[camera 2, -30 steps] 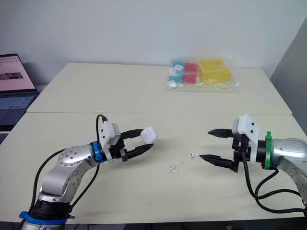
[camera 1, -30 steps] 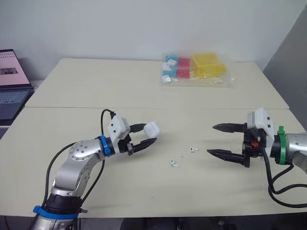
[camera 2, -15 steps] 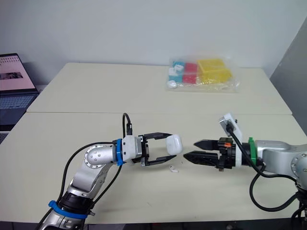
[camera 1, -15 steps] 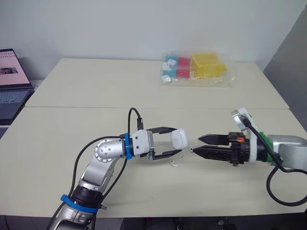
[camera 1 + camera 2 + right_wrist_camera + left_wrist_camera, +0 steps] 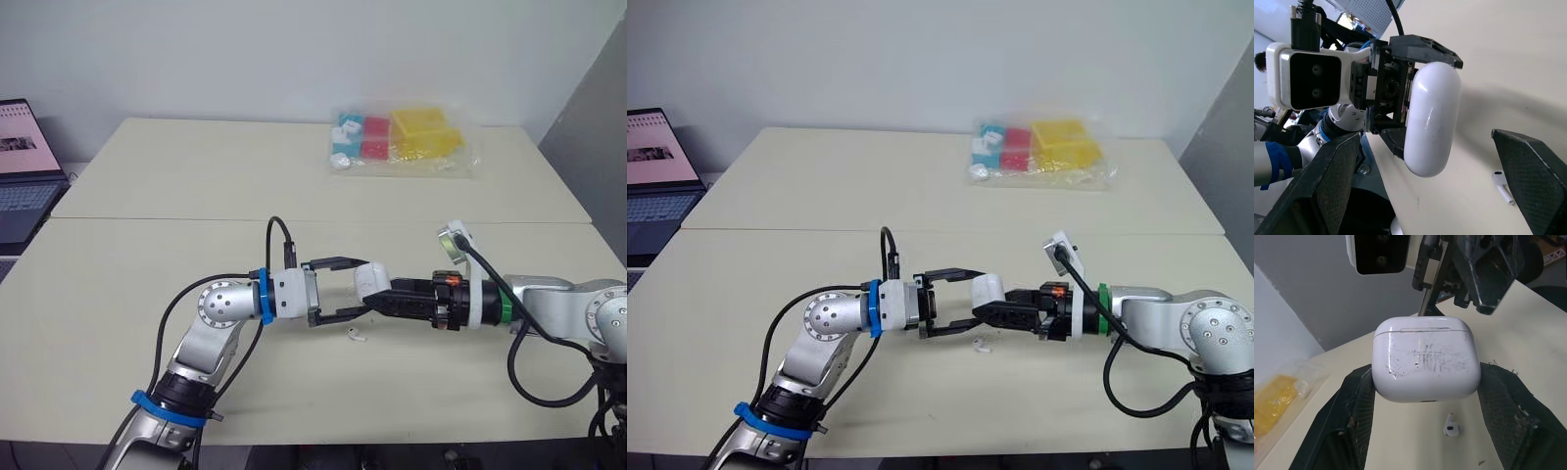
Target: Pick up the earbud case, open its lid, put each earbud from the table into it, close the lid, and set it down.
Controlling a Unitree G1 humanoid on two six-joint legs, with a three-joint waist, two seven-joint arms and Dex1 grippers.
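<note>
We're pinching the small glossy white plastic earbud case [image 5: 1425, 357] by its sides in the left gripper [image 5: 355, 289], lid closed. The right gripper [image 5: 390, 297] is gaping wide, tips at the case. Prob. light, rigid, slick; we're judging the body's sides below the seam the best hold. A white earbud [image 5: 357, 335] is lying just under the left gripper.

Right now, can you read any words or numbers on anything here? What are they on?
No text here can be read.
On the laptop screen: a pink page with marks, too small and blurred to read.
On the earbud case: only scratches, no writing.
On the plastic bag of coloured blocks: no label that can be read.
</note>
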